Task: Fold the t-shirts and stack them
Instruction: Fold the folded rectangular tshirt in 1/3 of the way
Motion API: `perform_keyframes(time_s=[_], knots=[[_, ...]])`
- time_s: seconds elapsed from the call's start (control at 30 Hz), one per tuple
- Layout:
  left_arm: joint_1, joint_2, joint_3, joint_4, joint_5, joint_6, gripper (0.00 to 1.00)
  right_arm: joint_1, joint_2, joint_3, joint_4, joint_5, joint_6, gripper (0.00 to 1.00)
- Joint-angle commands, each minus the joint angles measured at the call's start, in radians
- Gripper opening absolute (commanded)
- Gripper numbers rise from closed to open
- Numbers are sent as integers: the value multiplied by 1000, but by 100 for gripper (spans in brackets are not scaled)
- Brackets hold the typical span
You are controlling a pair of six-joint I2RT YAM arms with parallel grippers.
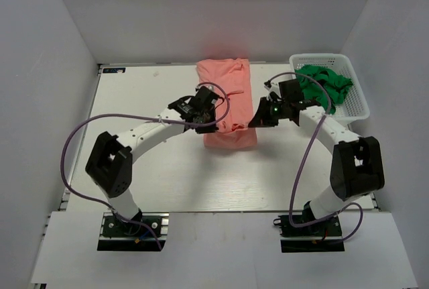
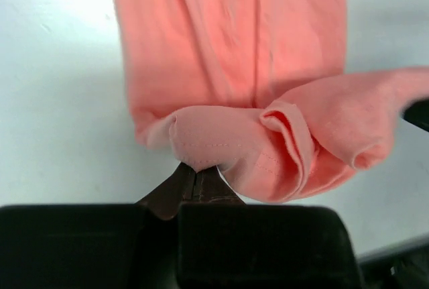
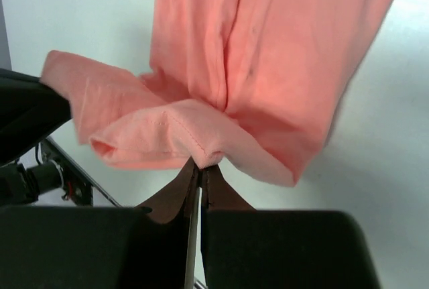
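Salmon-pink shirt [image 2: 234,47] fills the left wrist view, lying long and narrow on the white table [image 2: 53,101], with one stitched edge lifted and curled back over itself. Left gripper [image 2: 198,176] has its brown fingertips pressed together on a corner of that edge, cloth pinched between them. Right wrist view: same shirt seen from the other side; right gripper [image 3: 200,171] is clamped tight on the opposite corner of the stitched edge, and the raised cloth sags in a loose roll between the two pinch points. Top view: shirt sits at table centre toward the far wall, folded into a lengthwise strip, with the left arm at its left side and the right arm at its right side, both about midway along it. Bright green garment [image 1: 325,82] is bunched inside a white lattice basket [image 1: 355,104] at the far right corner, apart from the shirt, neither gripper on it.
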Motion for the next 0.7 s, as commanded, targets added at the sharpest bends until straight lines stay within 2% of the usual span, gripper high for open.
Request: perform_keyframes(time_s=[0.0, 0.13, 0.3, 0.67], knots=[[45, 44, 104, -43, -96, 30, 0, -11, 45, 120, -3, 11, -1, 0], [91, 116, 184, -26, -117, 57, 0, -20, 111, 197, 22, 20, 4, 0], [135, 179, 256, 17, -62, 102, 0, -34, 224, 353, -17, 20, -16, 0], [204, 302, 348, 87, 27, 138, 0, -59, 372, 505, 8, -14, -3, 0]])
